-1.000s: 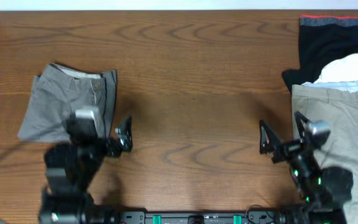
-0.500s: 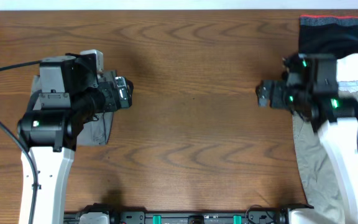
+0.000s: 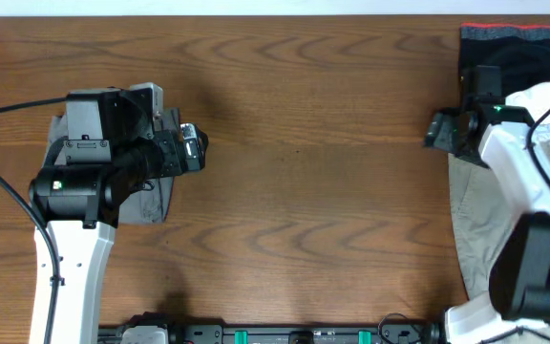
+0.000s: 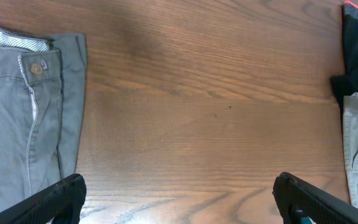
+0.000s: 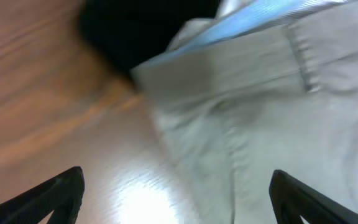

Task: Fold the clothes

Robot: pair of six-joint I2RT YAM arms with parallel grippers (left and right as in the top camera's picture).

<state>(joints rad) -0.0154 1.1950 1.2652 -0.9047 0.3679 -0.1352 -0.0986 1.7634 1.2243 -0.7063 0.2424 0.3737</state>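
From above, the grey shorts point(image 3: 153, 199) lie folded at the left of the table point(image 3: 304, 201), mostly hidden under the left arm. A second ago that arm was raised nearer the front edge. Now it stands over the grey shorts, with the left gripper point(image 3: 191, 151) just past their inner edge, spread and empty. The right gripper point(image 3: 439, 129) has travelled farther. It has come in and down from the front edge and, in the last half second, slid away from the grey shorts to the near edge of the pile at the opposite end. That pile holds khaki shorts point(image 3: 475, 225), a white T-shirt point(image 3: 542, 100) and a black garment point(image 3: 504, 53).

The left wrist camera shows the grey shorts lying flat and buttoned, the fingers wide apart over bare wood beside them, and the pile well away across the table.

The right wrist camera is blurred by motion. It shows the fingers parted with nothing between them, poised over the khaki shorts at the waistband, where the blue lining point(image 5: 260, 18) shows, with the black garment just beyond.

My reading is that the grey shorts are finished and the khaki pair is next. The right arm looks set to grasp its waistband and pull it into the open space toward the grey shorts.
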